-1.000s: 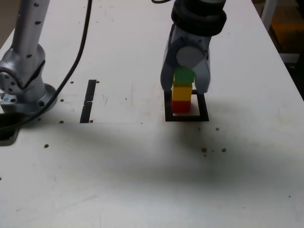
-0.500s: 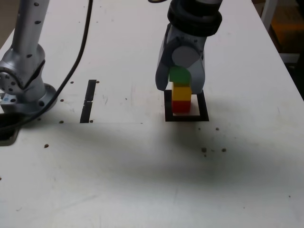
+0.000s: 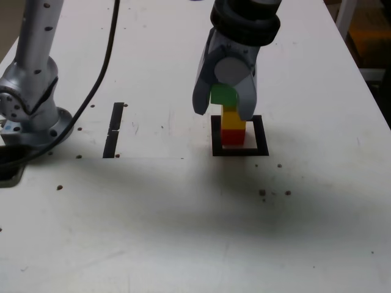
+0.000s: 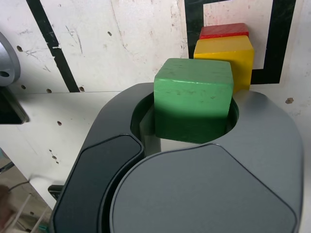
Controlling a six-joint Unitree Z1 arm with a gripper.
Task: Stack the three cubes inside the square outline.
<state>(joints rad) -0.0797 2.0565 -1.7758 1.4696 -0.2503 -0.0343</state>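
**Op:** Largest first: the table [image 3: 183, 232] is as it was. My gripper [image 3: 222, 113] has moved toward the exterior view's left over the last second.

**Obs:** Still carrying the green?

**Op:** I'm releasing it. The jaws are opening to let go of the green cube [image 3: 223, 96]; the wrist view shows it seated between them [image 4: 193, 98]. A second ago it hung right over the yellow. Now it sits off to the exterior view's left of the column and no longer looks to rest on it.

**Obs:** And the other two?

**Op:** Yellow cube [image 3: 233, 118] on red cube [image 3: 231, 137], both inside the outline [image 3: 262, 135], unmoved.

**Obs:** So the stack isn't finished.

**Op:** I'd judge not. Two are stacked; the third has drifted off line. I'd need to bring it back over the yellow before fully letting go, or it could clip an edge and topple the pair.
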